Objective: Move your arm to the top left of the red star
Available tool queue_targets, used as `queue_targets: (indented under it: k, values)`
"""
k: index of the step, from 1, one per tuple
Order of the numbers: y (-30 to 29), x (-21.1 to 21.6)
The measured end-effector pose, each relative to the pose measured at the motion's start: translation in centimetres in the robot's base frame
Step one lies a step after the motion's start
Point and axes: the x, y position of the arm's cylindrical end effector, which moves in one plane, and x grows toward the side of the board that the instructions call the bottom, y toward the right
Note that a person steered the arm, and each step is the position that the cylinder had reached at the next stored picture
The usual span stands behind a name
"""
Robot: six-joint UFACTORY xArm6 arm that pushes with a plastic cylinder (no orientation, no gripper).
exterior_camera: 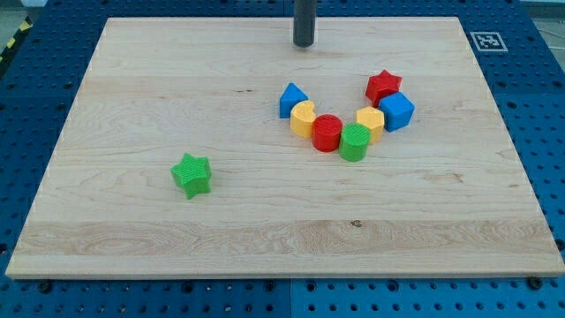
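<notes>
Item: board (132, 79), pale wood, on blue pegboard, fiducial tag (485, 40) at its top-right corner. Item: my tip (304, 43), dark rod end, near the view's top edge, centre-ish, touching no block; no gripper on this rig, so nothing to spread, close or pinch, just a bare rod end. Item: red star (383, 86), task's target, upper right of the block cluster, well right of and a bit below my tip; touching or nearly touching the blue cube (397, 111) at its lower right (contact hard to call from this angle). Rest of cluster, arc running left to right: blue triangular block (292, 100), yellow rounded block (303, 119), red cylinder (327, 133), green cylinder-ish block (355, 142), yellow hexagon-ish block (370, 123). Item: green star (192, 174), alone, lower left, well apart from everything. Step in hand, as I judge it: reposition only, no push req'd. Goal spot = bare wood just up-left of the red star. Best approach: slide right and slightly down across the clear strip above the cluster, approx. straight line; nothing sits in that path. Stop short of the star's upper-left points; overshoot would nudge it into the blue cube. Keep clear of the blue triangular block below the path.
</notes>
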Motion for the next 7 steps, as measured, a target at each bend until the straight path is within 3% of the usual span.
queue_targets:
  k: [7]
  values:
    - [4.2,0.9]
